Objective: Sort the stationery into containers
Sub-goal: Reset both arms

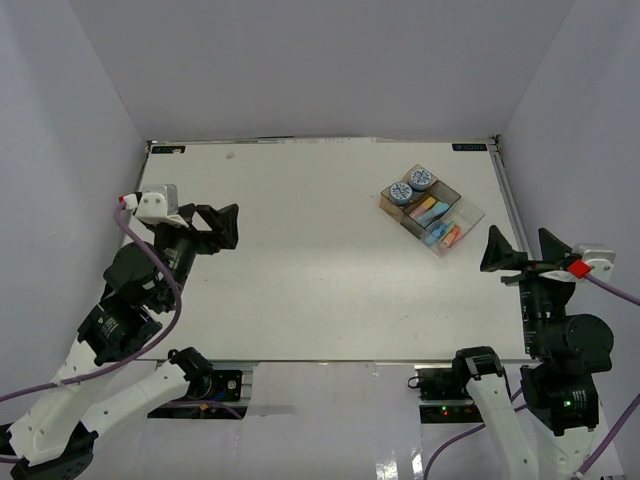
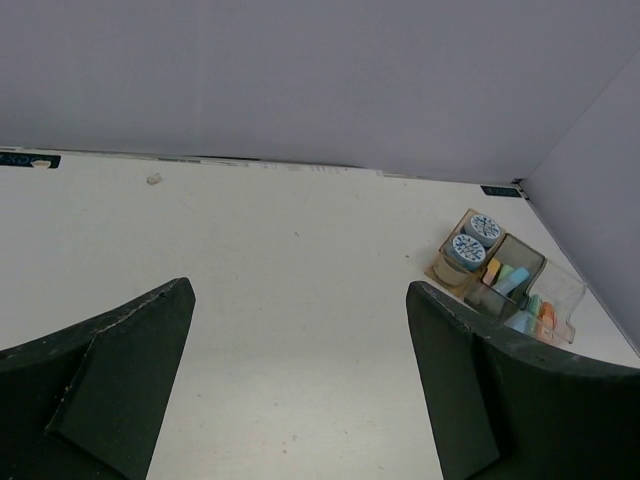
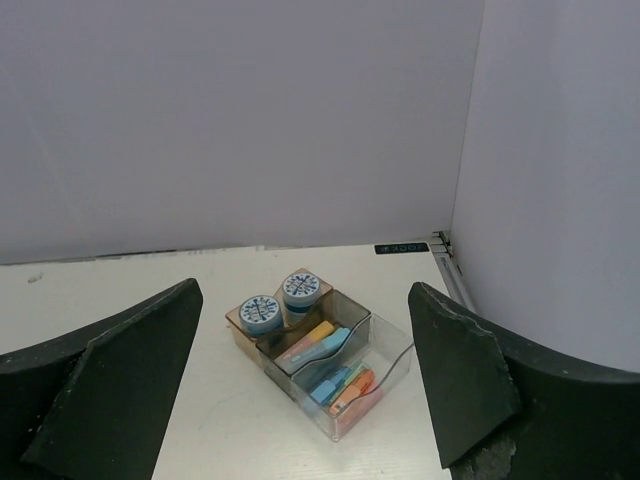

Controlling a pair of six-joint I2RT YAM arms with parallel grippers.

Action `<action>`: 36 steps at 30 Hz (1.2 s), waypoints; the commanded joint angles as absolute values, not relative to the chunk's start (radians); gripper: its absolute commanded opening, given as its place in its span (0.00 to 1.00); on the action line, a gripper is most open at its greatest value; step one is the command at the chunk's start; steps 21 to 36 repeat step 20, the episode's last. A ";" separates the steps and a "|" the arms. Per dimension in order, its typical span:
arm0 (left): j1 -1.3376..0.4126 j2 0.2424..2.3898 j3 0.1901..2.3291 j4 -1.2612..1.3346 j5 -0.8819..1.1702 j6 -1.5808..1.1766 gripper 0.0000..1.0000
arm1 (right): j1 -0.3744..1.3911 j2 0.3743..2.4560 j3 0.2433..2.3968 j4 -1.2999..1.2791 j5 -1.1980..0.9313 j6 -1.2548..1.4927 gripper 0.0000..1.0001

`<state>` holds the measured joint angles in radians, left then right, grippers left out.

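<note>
- Might knock the trays (image 1: 432, 208) over by swinging the right fingers (image 3: 460, 370) low, with them so near.
- Might slide the light trays off the worktop (image 1: 320, 270), close as they sit to its far right edge.
- Might spill the pieces (image 3: 312, 342) with 1 hard bump.
- Right fingers spread wide, pinching nothing, aimed at the trays.
- Left fingers (image 2: 120, 370) spread wide too, pinching nothing, well apart from the trays.
- In the amber tray (image 3: 236, 328): 2 blue-and-white rolls (image 3: 260, 312), side by side.
- In the grey tray (image 3: 352, 318): yellow, blue and green pieces.
- In the clear tray (image 3: 395, 350): orange, blue and pink pieces.
</note>
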<state>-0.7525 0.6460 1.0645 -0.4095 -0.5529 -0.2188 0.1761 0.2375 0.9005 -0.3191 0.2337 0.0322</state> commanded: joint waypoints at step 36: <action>-0.747 0.603 0.948 -0.491 -0.520 -0.241 0.98 | 0.212 0.127 0.749 -0.288 0.213 -0.031 0.90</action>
